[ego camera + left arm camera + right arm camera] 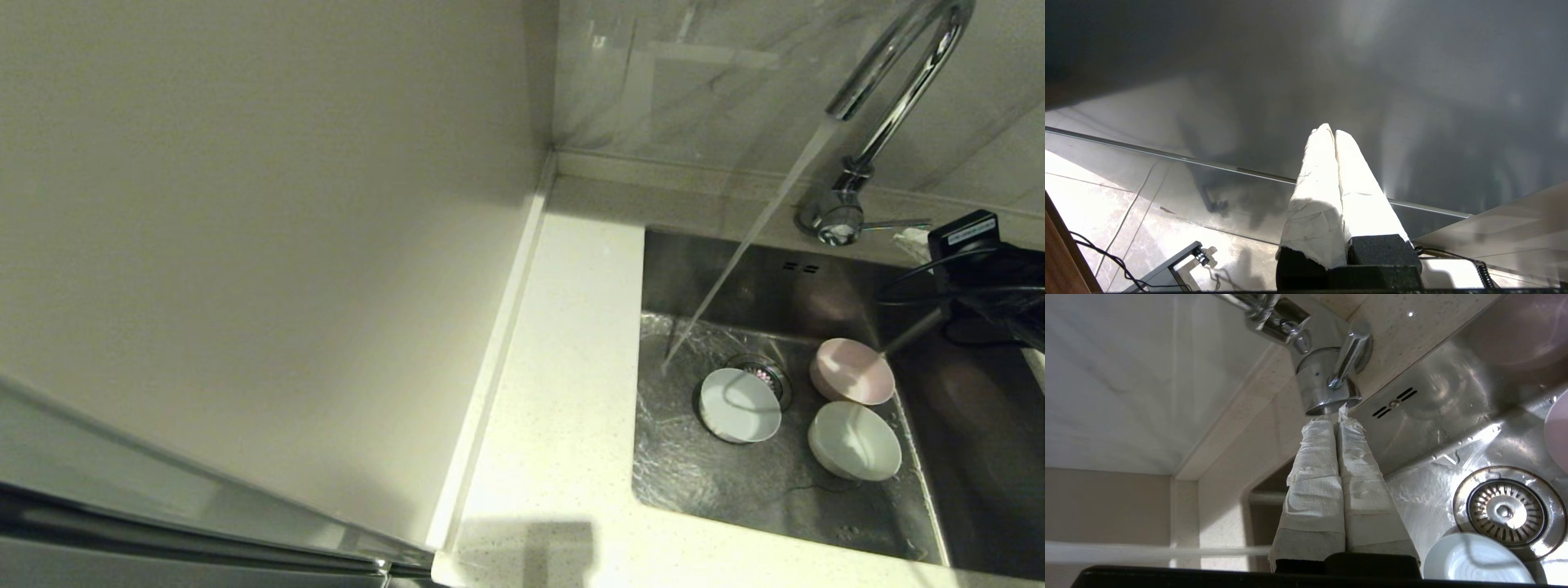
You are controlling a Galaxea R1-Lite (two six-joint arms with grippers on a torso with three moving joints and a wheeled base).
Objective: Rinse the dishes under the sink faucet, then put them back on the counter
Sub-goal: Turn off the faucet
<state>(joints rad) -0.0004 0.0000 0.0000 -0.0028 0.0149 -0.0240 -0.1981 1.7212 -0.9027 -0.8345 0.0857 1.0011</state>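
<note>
Water runs from the chrome faucet point(898, 73) onto the floor of the steel sink point(775, 490). Three bowls lie in the sink: the pale blue one point(739, 404) partly over the drain strainer point(766, 374), the pink one point(851, 371) to its right, and the mint-white one point(855, 441) nearer the front. My right gripper point(1336, 418) is shut and holds nothing, with its paper-wrapped tips just short of the faucet base point(1327, 388), under the lever point(1349, 355). My left gripper point(1333, 132) is shut, parked off the counter point(571, 367) and away from the sink.
A plain off-white panel point(286, 245) stands along the counter's left side. The marbled back wall point(694, 82) rises behind the faucet. My right arm with its black cable point(980, 278) hangs over the sink's right part. A tiled floor point(1106, 204) shows in the left wrist view.
</note>
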